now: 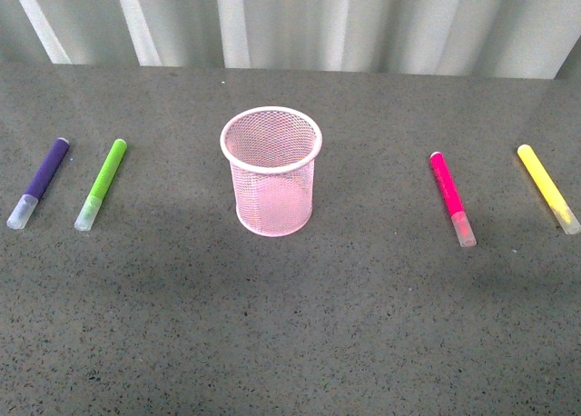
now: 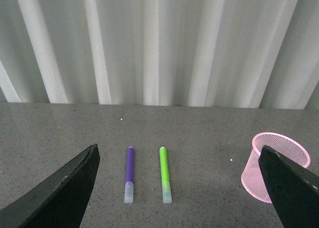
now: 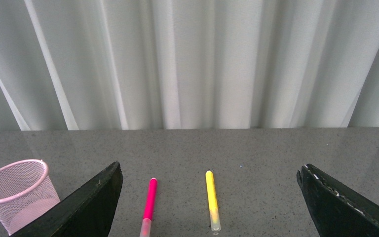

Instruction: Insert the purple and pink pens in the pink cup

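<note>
The pink cup (image 1: 271,171) stands upright and empty at the table's middle. The purple pen (image 1: 41,181) lies flat at the far left. The pink pen (image 1: 450,196) lies flat to the cup's right. Neither arm shows in the front view. In the left wrist view my open left gripper (image 2: 179,188) hangs above the table, with the purple pen (image 2: 129,173) between its fingers and the cup (image 2: 274,166) by the other finger. In the right wrist view my open right gripper (image 3: 209,202) frames the pink pen (image 3: 149,204), with the cup (image 3: 17,191) off to one side.
A lime-green marker (image 1: 103,182) lies just right of the purple pen and also shows in the left wrist view (image 2: 165,173). A yellow marker (image 1: 546,186) lies at the far right and shows in the right wrist view (image 3: 212,206). A pale curtain (image 1: 290,21) backs the grey table.
</note>
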